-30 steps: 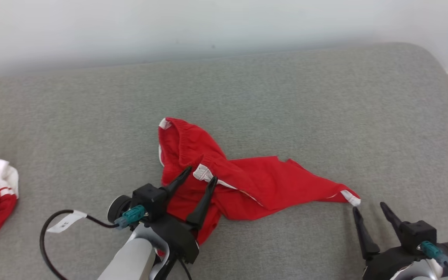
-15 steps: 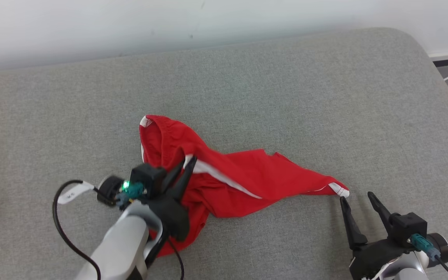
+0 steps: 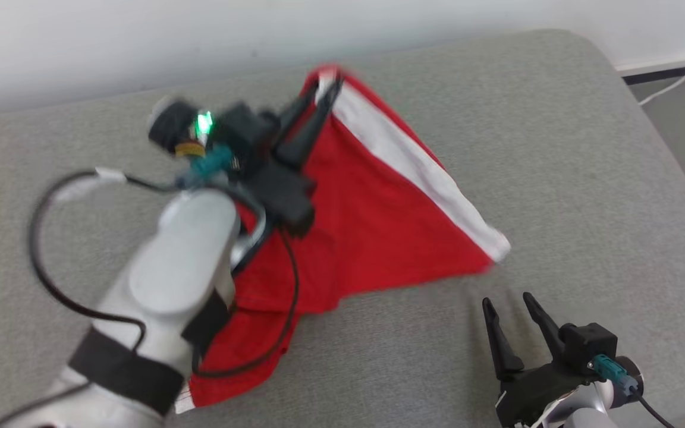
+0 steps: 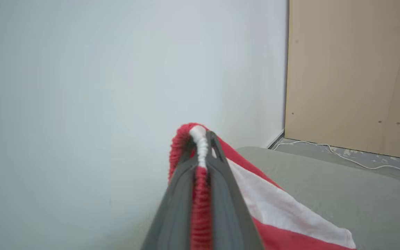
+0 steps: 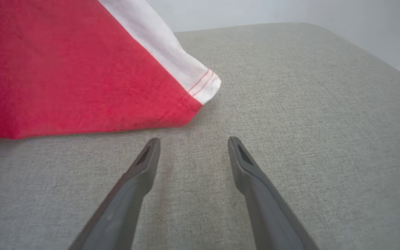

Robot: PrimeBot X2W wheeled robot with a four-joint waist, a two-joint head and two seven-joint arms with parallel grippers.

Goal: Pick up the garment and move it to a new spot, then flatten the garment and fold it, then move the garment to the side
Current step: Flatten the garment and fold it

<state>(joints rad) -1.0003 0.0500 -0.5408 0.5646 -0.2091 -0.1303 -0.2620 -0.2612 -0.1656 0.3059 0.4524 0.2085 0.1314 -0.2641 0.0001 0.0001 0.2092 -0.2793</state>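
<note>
The garment (image 3: 378,220) is red cloth with a white stripe along one edge. It hangs in a tent shape from my left gripper (image 3: 326,89), which is shut on its top edge high above the grey cushion (image 3: 556,148). The left wrist view shows the red and white hem (image 4: 201,152) pinched between the two fingers. The garment's lower part trails on the cushion under my left forearm. My right gripper (image 3: 506,303) is open, low at the lower right, just short of the garment's white-striped corner (image 5: 203,85). Nothing lies between its fingers (image 5: 144,163).
A pale wall (image 3: 140,47) runs behind the cushion. Past the cushion's right end lie bare floor and a white cable (image 3: 675,83). A wooden panel (image 4: 352,76) stands beside the wall. My left arm's black cable (image 3: 51,267) loops out to the left.
My left gripper closed on the garment's hem and lifted it up and away, stretching the cloth into a tent. The camera shifted, so the red and white cloth at the far left left the picture.
</note>
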